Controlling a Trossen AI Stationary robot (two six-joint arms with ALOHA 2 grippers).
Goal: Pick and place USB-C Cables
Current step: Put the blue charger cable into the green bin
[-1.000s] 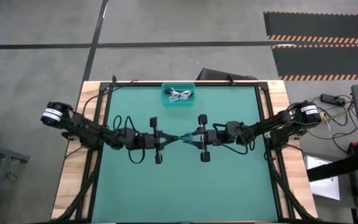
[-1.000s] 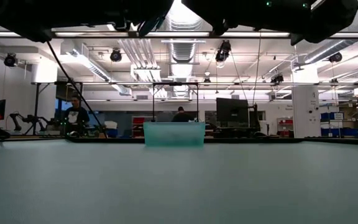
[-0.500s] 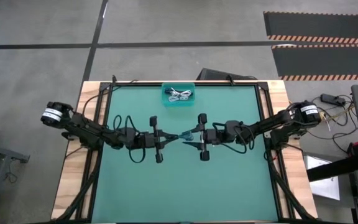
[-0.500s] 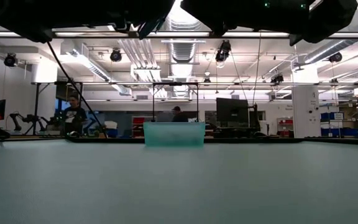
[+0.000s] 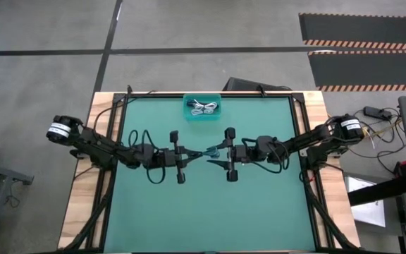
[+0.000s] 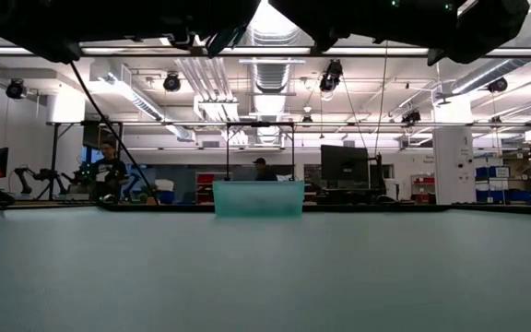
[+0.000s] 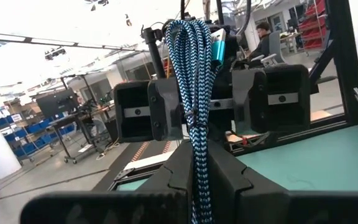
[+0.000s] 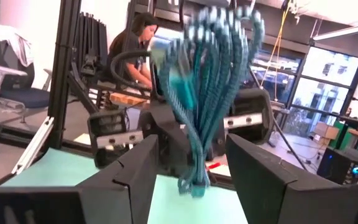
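Observation:
A bundled USB-C cable point(image 7: 194, 74) in blue-and-black braid hangs in the air over the middle of the green mat. My left gripper point(image 5: 200, 154) is shut on it. My right gripper point(image 5: 216, 156) faces it from the table's right, open. Its two fingers stand on either side of the bundle point(image 8: 211, 81) without touching it. At the middle of the far edge stands a teal bin point(image 5: 191, 113) with white bundled cables point(image 5: 204, 107) lying in it. In the low view the bin point(image 6: 258, 198) shows, and both grippers are only dark shapes along the top edge. My left gripper pinches the bundle's several strands point(image 7: 196, 177) between its two fingers, below the looped end point(image 7: 190, 31). The fingers come about level from the table's left and lie across the bundle. The bundle stands upright, loops up, lifted clear of the mat.
Black frame rails point(image 5: 298, 134) run along the mat's left, right and far sides, with wooden borders outside them. The near half of the mat point(image 5: 203, 212) is bare. People sit at desks in the room beyond the table.
My right gripper has opened and let go of the cable bundle; its fingers now stand apart on both sides of it. My left gripper has kept its hold, and the bundle has stayed where it was.

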